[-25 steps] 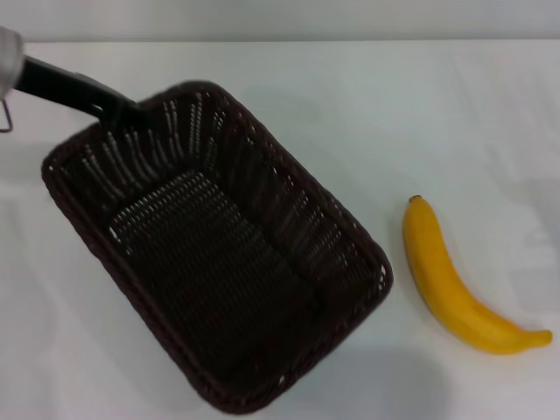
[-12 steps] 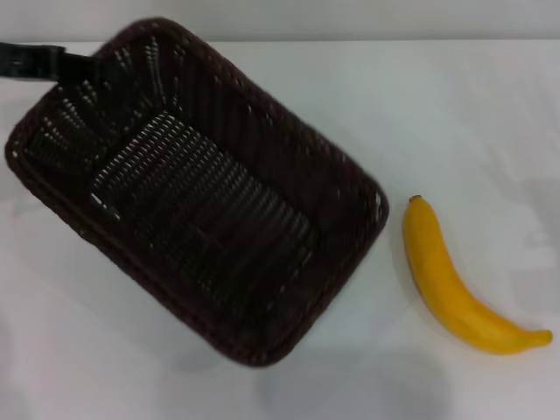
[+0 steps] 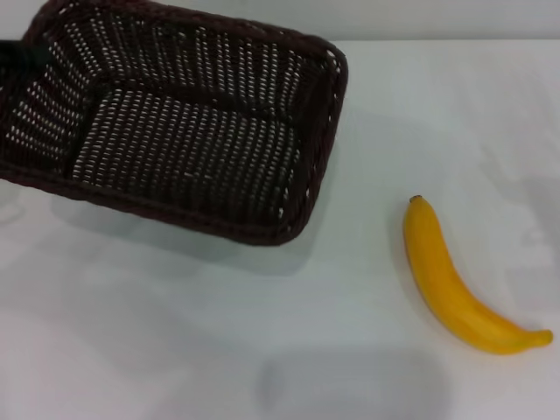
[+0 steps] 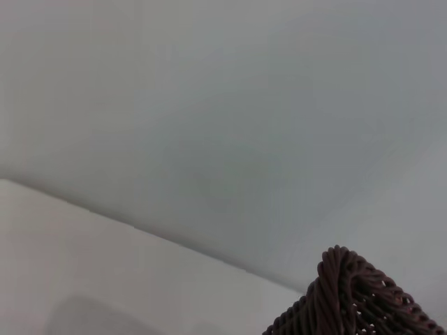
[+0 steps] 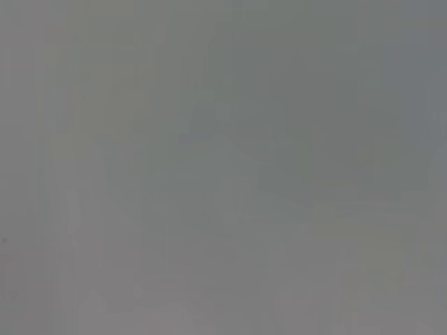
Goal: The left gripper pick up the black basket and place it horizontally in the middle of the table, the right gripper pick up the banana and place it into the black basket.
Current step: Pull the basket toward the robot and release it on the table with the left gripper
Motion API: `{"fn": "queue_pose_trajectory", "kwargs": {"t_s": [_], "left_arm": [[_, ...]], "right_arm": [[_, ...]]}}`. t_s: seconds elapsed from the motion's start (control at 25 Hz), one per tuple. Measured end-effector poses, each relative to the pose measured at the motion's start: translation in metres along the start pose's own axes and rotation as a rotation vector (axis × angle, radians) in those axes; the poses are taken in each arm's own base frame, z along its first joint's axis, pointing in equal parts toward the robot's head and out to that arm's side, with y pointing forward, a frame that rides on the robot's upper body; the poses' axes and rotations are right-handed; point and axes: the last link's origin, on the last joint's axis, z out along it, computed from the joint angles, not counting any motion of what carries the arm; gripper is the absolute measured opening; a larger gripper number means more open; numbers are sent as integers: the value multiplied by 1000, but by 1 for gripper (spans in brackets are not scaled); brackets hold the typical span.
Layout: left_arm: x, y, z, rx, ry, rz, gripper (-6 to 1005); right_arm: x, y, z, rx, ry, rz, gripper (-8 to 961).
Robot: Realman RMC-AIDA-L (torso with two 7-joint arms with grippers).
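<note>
The black basket hangs tilted above the white table at the far left, its long side nearly level and its shadow on the table below it. My left gripper shows only as a black shape at the basket's left rim, shut on that rim. A corner of the basket's braided rim also shows in the left wrist view. The yellow banana lies on the table at the right, apart from the basket. My right gripper is out of view.
The right wrist view shows only a plain grey surface. A faint shadow lies on the table near the front edge.
The basket has been lifted and swung up and to the left, turning from a diagonal lie to nearly level. The banana has not moved.
</note>
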Motion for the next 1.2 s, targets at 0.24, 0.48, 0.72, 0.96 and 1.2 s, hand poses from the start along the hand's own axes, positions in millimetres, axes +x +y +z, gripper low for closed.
{"fn": "queue_pose_trajectory", "kwargs": {"t_s": [0.24, 0.48, 0.72, 0.96, 1.2], "left_arm": [[-23, -19, 17, 31, 95, -131, 245], [-37, -27, 40, 86, 162, -179, 265], [-36, -25, 52, 97, 164, -167, 285], [-37, -18, 61, 70, 145, -164, 348], [-41, -13, 64, 44, 141, -157, 580]], "right_arm": [[-1, 1, 3, -5, -2, -6, 869], [-1, 2, 6, -9, -3, -7, 869], [-1, 2, 6, -5, -3, -7, 869], [-2, 1, 6, -3, -6, -6, 869], [-2, 2, 8, -6, -10, -7, 869]]}}
